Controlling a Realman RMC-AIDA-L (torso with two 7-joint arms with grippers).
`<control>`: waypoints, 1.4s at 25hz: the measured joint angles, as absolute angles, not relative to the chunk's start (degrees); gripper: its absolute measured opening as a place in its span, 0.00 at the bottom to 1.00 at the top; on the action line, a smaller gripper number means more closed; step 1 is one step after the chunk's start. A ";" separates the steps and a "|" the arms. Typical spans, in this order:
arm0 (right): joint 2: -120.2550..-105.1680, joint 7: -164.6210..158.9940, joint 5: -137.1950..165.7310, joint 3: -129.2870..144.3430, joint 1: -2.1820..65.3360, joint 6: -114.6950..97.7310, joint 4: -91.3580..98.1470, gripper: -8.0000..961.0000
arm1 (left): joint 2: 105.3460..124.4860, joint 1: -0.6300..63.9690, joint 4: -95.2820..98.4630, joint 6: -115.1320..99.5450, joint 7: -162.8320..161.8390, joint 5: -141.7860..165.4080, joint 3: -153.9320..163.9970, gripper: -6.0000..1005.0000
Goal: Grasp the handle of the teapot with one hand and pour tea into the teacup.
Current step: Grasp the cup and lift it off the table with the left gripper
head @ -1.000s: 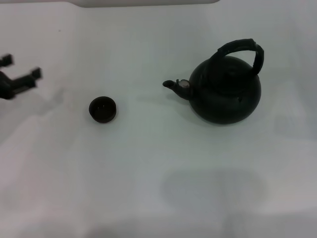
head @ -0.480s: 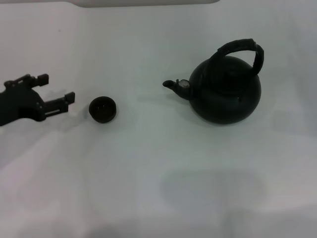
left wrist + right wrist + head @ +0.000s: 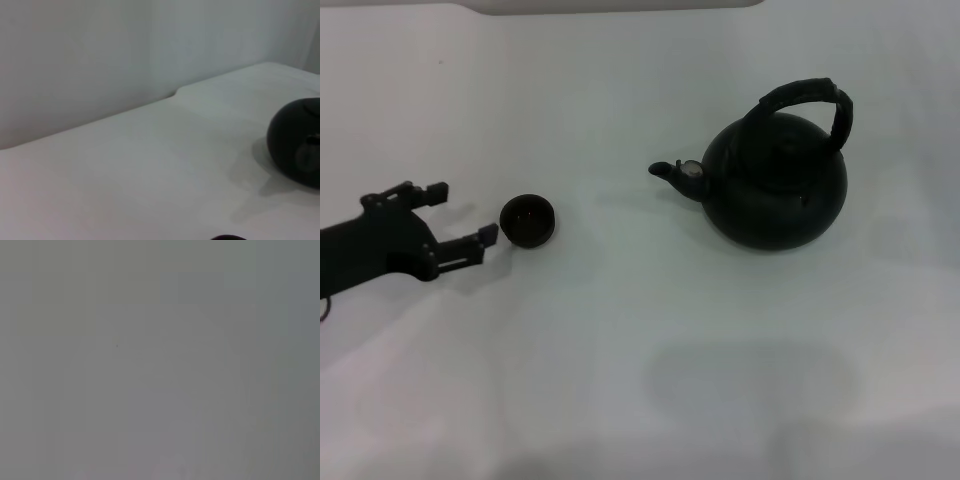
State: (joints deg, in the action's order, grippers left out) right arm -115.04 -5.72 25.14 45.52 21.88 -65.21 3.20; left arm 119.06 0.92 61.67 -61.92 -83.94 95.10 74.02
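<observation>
Across the head view spreads a white tabletop [image 3: 620, 340], carrying everything. Biggest item: the teapot [image 3: 775, 185], round-bellied matte black, standing upright on the right half, well apart from the other things. Its short spout, with a small silver piece, points toward the robot's left. The handle [image 3: 805, 97], a thick black arched hoop, rises over the pot's top, nothing touching it. In the left wrist view the teapot [image 3: 295, 142] shows as a dark rounded mass at one edge, with its shadow on the tabletop [image 3: 125, 165].

Next in size: the left arm, black, reaching in low from the left edge of the head view. The left claw [image 3: 460, 215] has its fingers spread apart, one tip farther back, one nearer, nothing between them. The nearer fingertip sits just beside the teacup; touching or not, cannot tell.

Smallest: the teacup [image 3: 528, 220], small, round, black, no handle, glossy dark inside, upright on the tabletop left of centre, between the left claw and the teapot, closer to the claw. The spout points roughly its way.

The right claw is not seen in the head view; the right wrist view is a plain grey field with nothing identifiable.
</observation>
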 joint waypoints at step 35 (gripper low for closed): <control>-115.13 -6.02 25.22 46.40 20.71 -68.02 3.02 0.89 | 118.69 8.17 51.18 -60.07 -77.63 93.22 74.96 0.88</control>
State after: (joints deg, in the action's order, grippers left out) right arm -115.13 -6.02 25.22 46.40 20.71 -68.02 3.02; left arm 118.69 8.17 51.18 -60.07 -77.63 93.22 74.96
